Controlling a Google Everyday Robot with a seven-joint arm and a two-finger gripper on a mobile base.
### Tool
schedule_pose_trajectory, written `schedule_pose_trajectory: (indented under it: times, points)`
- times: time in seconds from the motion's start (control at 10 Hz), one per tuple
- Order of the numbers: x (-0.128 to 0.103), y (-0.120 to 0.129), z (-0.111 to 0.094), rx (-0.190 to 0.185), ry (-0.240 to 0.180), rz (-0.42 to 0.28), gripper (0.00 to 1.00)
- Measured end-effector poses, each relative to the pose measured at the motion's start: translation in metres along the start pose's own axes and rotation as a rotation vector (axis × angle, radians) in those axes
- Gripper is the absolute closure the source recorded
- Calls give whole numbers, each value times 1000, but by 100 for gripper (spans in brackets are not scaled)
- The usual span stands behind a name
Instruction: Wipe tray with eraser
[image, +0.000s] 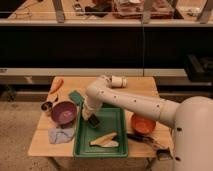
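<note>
Looking down over the surface (40, 146), I have the arm reaching in from the right and bending down so the tool (91, 118) sits low at the back-left part of the tray (114, 122), just inside its rim. The eraser (93, 121) shows as a small dark block right at the tool's tip, over the tray. The tool is shut, but I cannot tell whether it truly has hold of that block.

The tray lies in the middle of the surface, with two pale flat pieces (105, 140) in its front half. To its left stands a purple bowl (64, 113), with a crumpled bluish cloth (61, 135) in front of it. A small dark-green pad (76, 97) lies just behind the tray's left corner. An orange bowl (142, 123) sits just right of the tray.
</note>
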Motion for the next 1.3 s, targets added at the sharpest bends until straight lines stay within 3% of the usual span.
schedule_pose_trajectory:
  times: [0.3, 0.5, 0.8, 1.1, 1.3]
  points:
    - [-35, -4, 13, 13, -45, 3, 100]
    - [-58, 16, 11, 11, -57, 50, 100]
    - [-88, 65, -10, -9, -22, 172, 100]
    - [-91, 98, -18, -23, -8, 215, 100]
    - [-76, 104, -19, -25, 8, 209, 100]
